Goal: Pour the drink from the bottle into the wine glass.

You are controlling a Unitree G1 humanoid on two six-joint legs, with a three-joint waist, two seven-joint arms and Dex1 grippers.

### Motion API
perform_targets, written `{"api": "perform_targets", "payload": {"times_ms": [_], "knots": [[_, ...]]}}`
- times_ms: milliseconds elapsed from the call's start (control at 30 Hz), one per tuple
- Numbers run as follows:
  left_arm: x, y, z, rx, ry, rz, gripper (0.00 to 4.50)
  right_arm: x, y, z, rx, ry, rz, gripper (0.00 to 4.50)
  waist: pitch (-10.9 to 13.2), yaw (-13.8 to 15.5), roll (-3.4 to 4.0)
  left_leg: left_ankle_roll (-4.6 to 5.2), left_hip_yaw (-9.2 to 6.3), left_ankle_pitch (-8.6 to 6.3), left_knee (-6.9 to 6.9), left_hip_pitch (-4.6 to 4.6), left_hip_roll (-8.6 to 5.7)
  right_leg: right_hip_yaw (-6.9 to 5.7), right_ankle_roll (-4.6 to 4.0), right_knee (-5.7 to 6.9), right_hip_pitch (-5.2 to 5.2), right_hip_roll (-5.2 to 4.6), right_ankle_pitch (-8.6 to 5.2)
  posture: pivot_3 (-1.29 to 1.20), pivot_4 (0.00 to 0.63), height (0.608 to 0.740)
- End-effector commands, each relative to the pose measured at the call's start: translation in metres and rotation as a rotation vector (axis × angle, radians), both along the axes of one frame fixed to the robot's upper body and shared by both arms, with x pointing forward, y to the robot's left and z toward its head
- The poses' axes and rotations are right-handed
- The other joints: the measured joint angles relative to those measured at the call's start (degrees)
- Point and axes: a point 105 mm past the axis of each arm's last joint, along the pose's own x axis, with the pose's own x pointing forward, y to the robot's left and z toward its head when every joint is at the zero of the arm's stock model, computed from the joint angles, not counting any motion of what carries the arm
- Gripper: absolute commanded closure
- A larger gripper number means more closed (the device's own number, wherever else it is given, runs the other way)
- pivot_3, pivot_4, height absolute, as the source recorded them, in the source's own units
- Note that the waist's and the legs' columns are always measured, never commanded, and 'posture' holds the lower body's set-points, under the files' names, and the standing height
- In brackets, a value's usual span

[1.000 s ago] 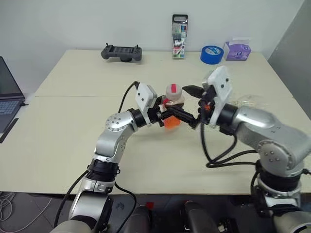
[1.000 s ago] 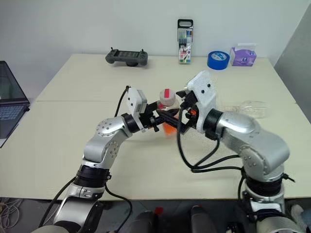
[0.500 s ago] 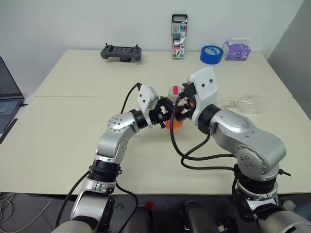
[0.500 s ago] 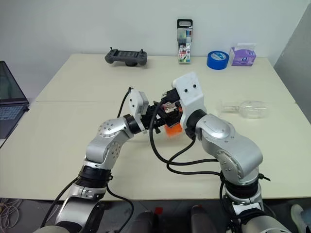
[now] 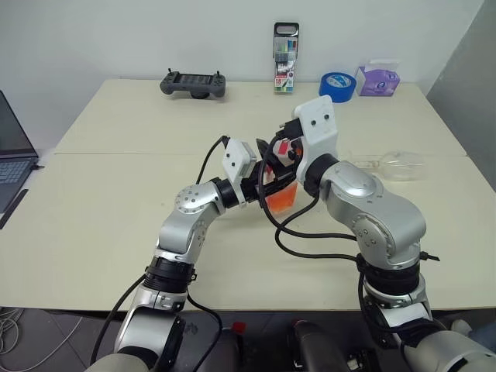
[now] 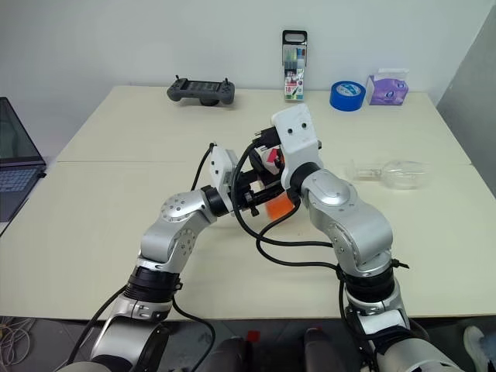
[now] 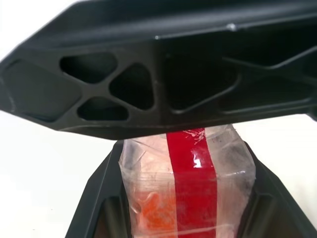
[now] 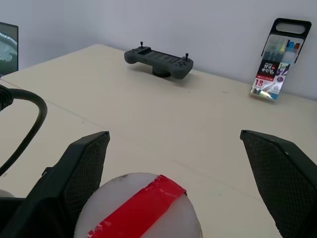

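My left gripper point(image 5: 266, 188) is shut on the bottle point(image 7: 185, 191), a clear plastic bottle with a red strip down its side, held upright a little above the middle of the table. The orange-red drink point(image 5: 281, 198) fills its lower part. My right gripper point(image 8: 173, 144) is open, one finger on each side of the bottle's pale, red-striped cap point(image 8: 141, 208); contact cannot be made out. One of its black fingers point(image 7: 163, 64) crosses the left wrist view above the bottle. The wine glass point(image 5: 397, 164) lies on its side on the table, to the right.
Along the table's far edge are a grey game controller point(image 5: 194, 83), a pack of markers point(image 5: 286, 48), a blue tape roll point(image 5: 337, 86) and a purple tissue box point(image 5: 377, 80). A laptop point(image 5: 12, 155) sits beyond the left edge. Black cables hang under my right wrist.
My right gripper has swung in from the bottle's right side and now stands around its cap, still open. The left gripper and bottle have stayed in place.
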Motion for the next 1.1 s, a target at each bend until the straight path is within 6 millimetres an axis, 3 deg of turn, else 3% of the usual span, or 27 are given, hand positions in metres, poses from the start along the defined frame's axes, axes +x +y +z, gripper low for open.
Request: {"api": "perform_targets", "payload": {"times_ms": [33, 233, 567, 1100], "knots": [[-0.004, 0.001, 0.015, -0.023, -0.056, -0.004, 2.64, -0.003, -0.018, 0.012, 0.015, -0.051, -0.058, 0.00, 0.00, 0.00, 0.00, 0.00, 0.00, 0.00, 0.00, 0.00, 0.00, 0.00, 0.00, 0.00, 0.00, 0.00, 0.00, 0.00, 0.150, 0.740], [-0.002, 0.002, 0.014, -0.018, -0.054, -0.004, 2.64, -0.014, -0.027, 0.010, 0.013, -0.041, -0.047, 0.00, 0.00, -0.02, 0.00, 0.00, 0.00, 0.00, 0.00, -0.01, 0.00, 0.00, 0.00, -0.01, 0.00, 0.00, 0.00, 0.00, 0.150, 0.740], [-0.001, 0.004, 0.013, -0.010, -0.054, -0.003, 2.64, -0.029, -0.011, 0.008, 0.020, -0.031, 0.053, 0.00, 0.00, -0.01, 0.00, 0.01, -0.02, 0.00, -0.01, -0.01, 0.01, 0.00, 0.00, -0.01, 0.00, 0.02, 0.00, 0.00, 0.150, 0.740], [0.004, 0.005, 0.011, -0.012, -0.047, 0.009, 2.64, -0.047, -0.005, 0.000, -0.020, -0.007, 0.149, 0.00, 0.00, -0.01, 0.00, 0.01, -0.02, 0.00, -0.01, 0.00, 0.00, -0.01, 0.00, -0.01, 0.00, 0.02, 0.00, 0.00, 0.150, 0.740]]}}
